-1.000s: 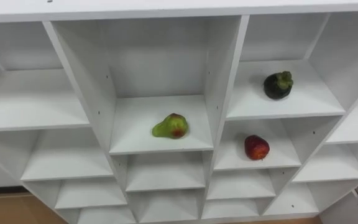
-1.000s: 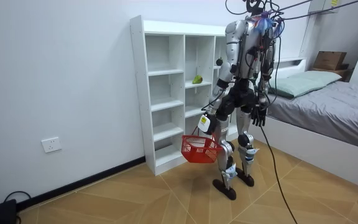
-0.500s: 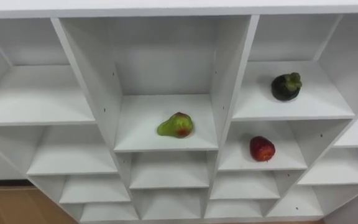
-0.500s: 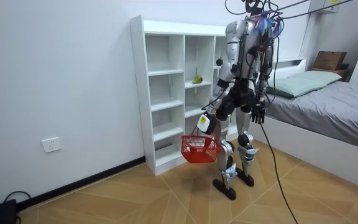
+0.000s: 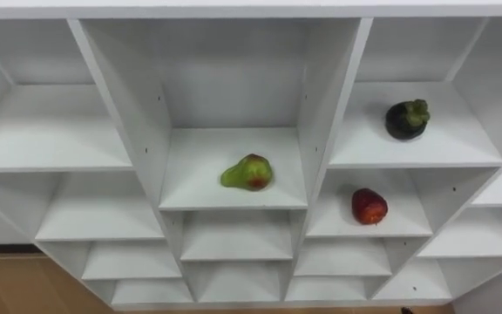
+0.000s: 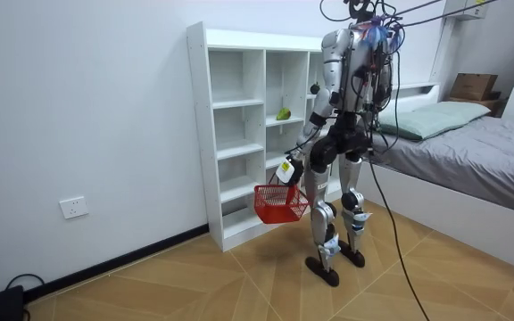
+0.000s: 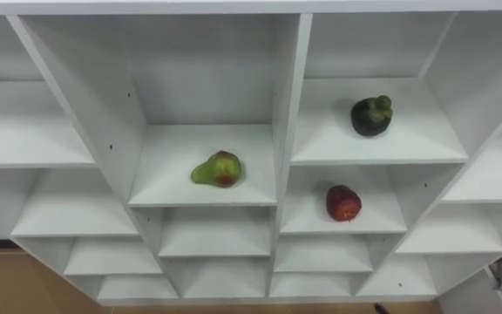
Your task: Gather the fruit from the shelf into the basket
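I stand facing a white closet (image 6: 205, 134) of open cubbies. A green pear (image 5: 247, 172) with a red blush lies in the middle cubby. A dark round fruit with a green cap (image 5: 406, 119) sits in the upper right cubby, and a red apple (image 5: 369, 206) rests in the cubby below it. In the room view my left hand (image 6: 290, 168) holds a red basket (image 6: 280, 203) by its handle at knee height, between me and the closet. My right hand (image 6: 365, 154) is moving forward, hidden behind my body in the room view.
The other cubbies (image 5: 50, 122) hold nothing. A bed (image 6: 471, 152) with a green pillow stands close behind me at the room view's right, a cardboard box (image 6: 474, 86) beyond it. Wooden floor (image 6: 194, 285) lies open at the room view's left.
The red basket has swung up and towards the closet in my left hand. The eye view has shifted slightly, so the fruits sit a little further right.
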Tool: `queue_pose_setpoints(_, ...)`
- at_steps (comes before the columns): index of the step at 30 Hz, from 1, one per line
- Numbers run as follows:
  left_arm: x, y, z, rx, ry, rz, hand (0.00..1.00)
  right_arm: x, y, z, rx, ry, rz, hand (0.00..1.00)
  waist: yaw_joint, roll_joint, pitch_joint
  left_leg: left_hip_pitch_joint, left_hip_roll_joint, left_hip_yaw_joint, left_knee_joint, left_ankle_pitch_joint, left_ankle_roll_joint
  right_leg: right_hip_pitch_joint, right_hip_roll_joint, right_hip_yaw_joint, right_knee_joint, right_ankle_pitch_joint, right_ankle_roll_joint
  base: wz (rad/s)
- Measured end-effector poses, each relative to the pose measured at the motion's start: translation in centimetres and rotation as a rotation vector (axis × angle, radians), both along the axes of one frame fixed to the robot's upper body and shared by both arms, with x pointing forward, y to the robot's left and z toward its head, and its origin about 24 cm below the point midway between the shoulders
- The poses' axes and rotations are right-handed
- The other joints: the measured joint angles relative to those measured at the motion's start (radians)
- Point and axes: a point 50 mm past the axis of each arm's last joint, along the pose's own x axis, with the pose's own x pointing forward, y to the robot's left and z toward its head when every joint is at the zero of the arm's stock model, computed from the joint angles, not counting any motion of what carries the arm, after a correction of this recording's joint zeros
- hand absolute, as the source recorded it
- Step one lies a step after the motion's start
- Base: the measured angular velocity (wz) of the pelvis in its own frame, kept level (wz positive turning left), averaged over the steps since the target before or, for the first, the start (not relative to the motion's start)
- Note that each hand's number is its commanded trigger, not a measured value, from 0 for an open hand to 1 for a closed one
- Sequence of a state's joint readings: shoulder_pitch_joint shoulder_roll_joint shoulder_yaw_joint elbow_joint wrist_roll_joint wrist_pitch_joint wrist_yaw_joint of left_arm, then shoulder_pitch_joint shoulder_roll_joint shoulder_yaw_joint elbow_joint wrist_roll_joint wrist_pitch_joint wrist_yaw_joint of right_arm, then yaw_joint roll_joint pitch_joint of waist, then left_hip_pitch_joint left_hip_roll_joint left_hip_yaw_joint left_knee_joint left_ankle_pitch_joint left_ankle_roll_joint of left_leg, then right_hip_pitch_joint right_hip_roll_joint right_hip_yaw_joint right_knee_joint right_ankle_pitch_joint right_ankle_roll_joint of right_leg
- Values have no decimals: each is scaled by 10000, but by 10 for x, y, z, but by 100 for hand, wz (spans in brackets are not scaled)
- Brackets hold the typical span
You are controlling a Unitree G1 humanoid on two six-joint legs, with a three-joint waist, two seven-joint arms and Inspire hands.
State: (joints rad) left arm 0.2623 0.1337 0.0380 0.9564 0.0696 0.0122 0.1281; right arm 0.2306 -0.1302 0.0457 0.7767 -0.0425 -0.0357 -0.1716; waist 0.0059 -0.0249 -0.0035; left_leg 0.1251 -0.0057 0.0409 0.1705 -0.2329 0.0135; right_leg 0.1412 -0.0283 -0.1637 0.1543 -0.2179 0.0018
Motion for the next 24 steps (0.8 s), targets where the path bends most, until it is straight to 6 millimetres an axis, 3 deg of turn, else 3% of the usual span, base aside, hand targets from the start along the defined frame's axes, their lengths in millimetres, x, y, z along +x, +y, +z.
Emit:
queue_pose_setpoints(12, 7, -2, 4, -27, -939, -213, 100, 13, 12, 46, -349, -3016, 610, 0, -27, 105, 3, -151, 110, 432, -57, -1, -2, -388, 102, 334, 64, 150, -36, -10)
queue_pose_setpoints(24, 5, -5, 3, -243, -1036, -76, 100, 47, 19, 100, -903, -6299, 455, 0, -42, 374, -54, -270, 134, 553, -3, 1, 2, -593, 123, 514, 314, 192, -50, -4)
